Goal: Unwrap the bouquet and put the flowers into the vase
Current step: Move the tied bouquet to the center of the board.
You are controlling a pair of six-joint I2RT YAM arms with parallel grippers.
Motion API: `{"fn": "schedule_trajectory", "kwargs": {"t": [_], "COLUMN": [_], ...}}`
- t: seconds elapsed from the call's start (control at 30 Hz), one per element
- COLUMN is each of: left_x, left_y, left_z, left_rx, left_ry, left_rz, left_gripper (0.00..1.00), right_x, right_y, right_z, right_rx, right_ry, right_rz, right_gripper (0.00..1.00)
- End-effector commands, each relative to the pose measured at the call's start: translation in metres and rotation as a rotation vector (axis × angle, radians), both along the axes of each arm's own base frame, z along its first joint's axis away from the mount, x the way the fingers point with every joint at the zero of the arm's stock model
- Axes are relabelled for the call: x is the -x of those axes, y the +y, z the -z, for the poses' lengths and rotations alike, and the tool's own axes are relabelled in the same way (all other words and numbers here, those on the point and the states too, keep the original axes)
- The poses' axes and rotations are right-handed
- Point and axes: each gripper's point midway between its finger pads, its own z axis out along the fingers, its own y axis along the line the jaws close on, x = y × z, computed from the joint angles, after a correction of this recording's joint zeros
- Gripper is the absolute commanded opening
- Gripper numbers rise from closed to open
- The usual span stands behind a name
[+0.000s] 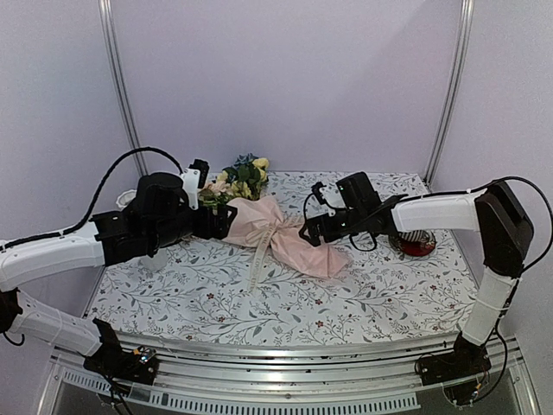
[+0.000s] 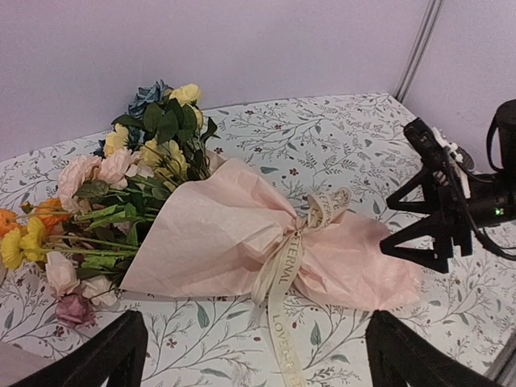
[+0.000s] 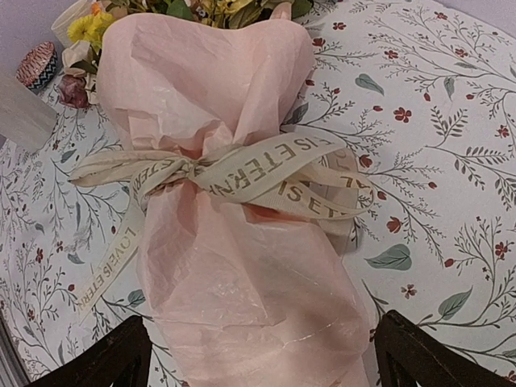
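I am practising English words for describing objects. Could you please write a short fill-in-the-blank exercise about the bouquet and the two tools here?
1. The bouquet lies on the table, wrapped in ____ paper.
2. A cream ribbon is ____ around it.
3. The left tool and the right tool are both ____, holding nothing.
Missing words: pink; tied; open.

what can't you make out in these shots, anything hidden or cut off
the vase: right wrist view, only a white ridged sliver, cut by the left edge; top view, apparently behind the left arm
the flowers: every view, lower stems hidden inside the bouquet's pink paper
red dish: top view, partly behind the right arm, too small to identify
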Motion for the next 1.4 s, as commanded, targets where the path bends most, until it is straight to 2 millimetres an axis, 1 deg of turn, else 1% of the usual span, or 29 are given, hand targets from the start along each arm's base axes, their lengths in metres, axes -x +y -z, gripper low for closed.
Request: {"fn": "schedule_trajectory", "kwargs": {"t": [0.0, 0.2, 0.33, 0.43, 0.5, 0.57, 0.63, 0.67, 0.8, 0.97, 1.03, 1.07, 1.13, 1.2, 1.27, 1.3, 1.37], "left_x": [0.002, 0.002, 0.002, 0.002, 0.001, 0.000, 0.000, 0.000, 0.001, 0.005, 0.007, 0.008, 0.009, 0.008, 0.007, 0.005, 0.003], "left_y": [-0.003, -0.004, -0.006, -0.007, -0.009, -0.010, -0.011, -0.012, -0.013, -0.013, -0.013, -0.013, -0.013, -0.012, -0.011, -0.007, -0.005], "left_z": [-0.003, 0.003, 0.010, 0.016, 0.021, 0.026, 0.029, 0.030, 0.039, 0.051, 0.053, 0.055, 0.058, 0.060, 0.062, 0.066, 0.065], "left_rx": [0.027, 0.033, 0.041, 0.042, 0.038, 0.033, 0.030, 0.030, 0.018, 0.006, 0.007, 0.006, 0.006, 0.020, 0.081, 0.120, 0.187], "left_ry": [-0.013, 0.003, 0.018, 0.029, 0.038, 0.048, 0.055, 0.059, 0.076, 0.101, 0.107, 0.109, 0.114, 0.121, 0.149, 0.165, 0.173], "left_rz": [0.013, 0.016, 0.016, 0.020, 0.024, 0.025, 0.027, 0.028, 0.034, 0.048, 0.056, 0.059, 0.062, 0.051, 0.057, 0.063, 0.080], "left_gripper": [0.96, 0.96, 0.96, 0.96, 0.96, 0.96, 0.96, 0.96, 0.96, 0.96, 0.96, 0.96, 0.96, 0.97, 0.97, 0.97, 0.97], "right_x": [-0.003, -0.004, -0.007, -0.002, 0.005, 0.016, 0.028, 0.038, 0.072, 0.124, 0.135, 0.135, 0.125, 0.110, 0.092, 0.084, 0.071], "right_y": [0.002, 0.001, -0.004, -0.005, -0.003, 0.000, 0.003, 0.001, 0.003, 0.016, 0.017, 0.015, 0.009, 0.003, -0.005, -0.009, -0.013], "right_z": [0.016, 0.033, 0.047, 0.058, 0.063, 0.065, 0.062, 0.066, 0.067, 0.059, 0.053, 0.049, 0.041, 0.030, 0.023, 0.021, 0.020], "right_rx": [0.038, 0.084, 0.101, 0.093, 0.084, 0.060, 0.022, 0.016, -0.033, -0.058, -0.047, -0.041, -0.022, -0.025, -0.049, -0.061, -0.073], "right_ry": [0.053, 0.079, 0.128, 0.170, 0.199, 0.231, 0.257, 0.282, 0.354, 0.420, 0.409, 0.393, 0.339, 0.290, 0.273, 0.274, 0.270], "right_rz": [-0.013, -0.020, -0.012, -0.027, -0.051, -0.089, -0.133, -0.148, -0.219, -0.363, -0.398, -0.396, -0.355, -0.308, -0.246, -0.216, -0.171], "right_gripper": [0.99, 0.99, 0.99, 0.99, 0.99, 1.00, 0.98, 0.97, 0.94, 0.93, 0.93, 0.93, 0.94, 0.95, 0.94, 0.94, 0.93]}}
